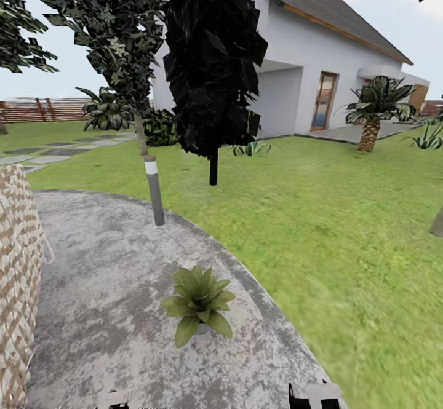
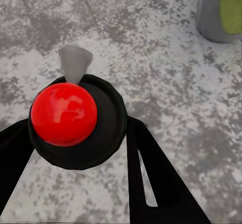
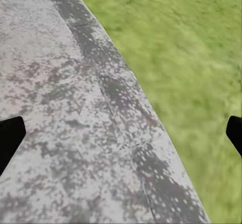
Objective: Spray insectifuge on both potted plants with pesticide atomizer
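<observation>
One potted plant [image 1: 197, 303], a rosette of broad green leaves in a small grey pot, stands on the round grey stone patio [image 1: 92, 273] just ahead of me. In the left wrist view its pot [image 2: 214, 12] and one leaf show at the far edge. My left gripper [image 2: 78, 133] is shut on the pesticide atomizer [image 2: 75, 120], whose red knob, dark round top and grey nozzle sit between the black fingers [image 2: 156, 178]. My right gripper [image 3: 121, 133] hangs open over the patio rim beside the lawn. No insectifuge shows on the leaves.
A wicker seat [image 1: 15, 286] stands close on the left. A grey bollard lamp [image 1: 154, 190] and a dark tree [image 1: 212, 58] rise beyond the plant. Lawn [image 1: 320, 212] spreads to the right toward the white house [image 1: 320, 58] and a palm [image 1: 372, 114].
</observation>
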Controlling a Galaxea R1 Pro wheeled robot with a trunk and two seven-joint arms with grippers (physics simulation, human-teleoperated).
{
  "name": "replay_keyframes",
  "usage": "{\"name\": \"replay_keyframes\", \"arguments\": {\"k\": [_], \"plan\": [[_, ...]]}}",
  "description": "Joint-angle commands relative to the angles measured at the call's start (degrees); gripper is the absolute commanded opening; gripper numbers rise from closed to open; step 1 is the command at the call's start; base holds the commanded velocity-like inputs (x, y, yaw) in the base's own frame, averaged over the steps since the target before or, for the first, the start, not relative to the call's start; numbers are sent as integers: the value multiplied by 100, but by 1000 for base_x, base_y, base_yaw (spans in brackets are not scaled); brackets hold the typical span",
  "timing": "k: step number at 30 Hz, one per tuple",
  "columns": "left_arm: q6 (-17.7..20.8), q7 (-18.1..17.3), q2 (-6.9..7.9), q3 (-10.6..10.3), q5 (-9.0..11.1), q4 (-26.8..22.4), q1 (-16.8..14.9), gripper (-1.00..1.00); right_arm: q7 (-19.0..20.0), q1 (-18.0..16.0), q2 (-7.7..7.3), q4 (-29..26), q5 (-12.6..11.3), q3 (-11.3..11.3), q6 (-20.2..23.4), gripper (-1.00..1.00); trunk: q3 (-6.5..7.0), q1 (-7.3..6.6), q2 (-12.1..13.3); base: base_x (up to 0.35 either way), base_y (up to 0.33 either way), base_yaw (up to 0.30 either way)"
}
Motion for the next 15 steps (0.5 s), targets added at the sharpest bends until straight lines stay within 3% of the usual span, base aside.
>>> {"name": "replay_keyframes", "arguments": {"k": [1,15], "plan": [[-15,-43,-4,48,-19,-1,-5,-100,-26,-2,2,3,62,-45,-13,100,-9,-1,-2,30,-17,272],[-17,-43,-7,48,-19,-1,-7,-100,-26,-2,2,3,62,-45,-13,100,-100,-1,-2,2,-1,204]]}}
